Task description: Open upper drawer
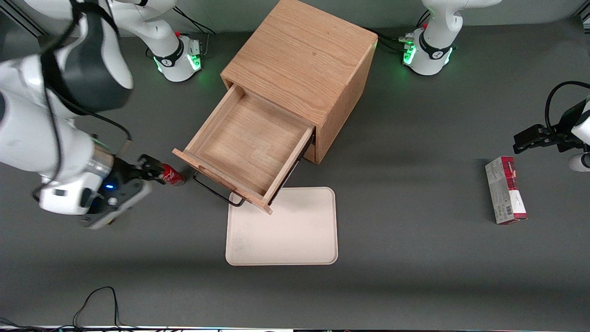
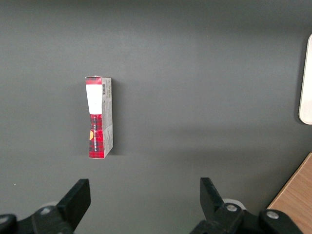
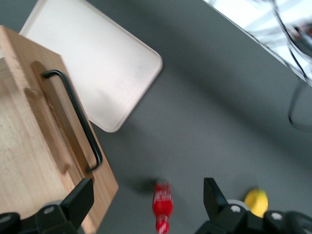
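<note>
The upper drawer [image 1: 249, 143] of the oak cabinet [image 1: 304, 60] stands pulled far out, its wooden tray empty, its long black wire handle [image 1: 216, 191] at the front. In the right wrist view the drawer front [image 3: 44, 146] and handle [image 3: 78, 117] show beside the gripper. My gripper [image 1: 152, 173] is open and empty, off the handle, toward the working arm's end of the table. A small red bottle [image 1: 173, 175] lies on the table under it, far below the spread fingers [image 3: 146, 204].
A cream tray [image 1: 295, 230] lies on the table in front of the drawer, partly under its front edge. A red and white box [image 1: 505, 189] lies toward the parked arm's end. A yellow object [image 3: 256, 200] shows by the gripper. Cables lie at the table's near edge.
</note>
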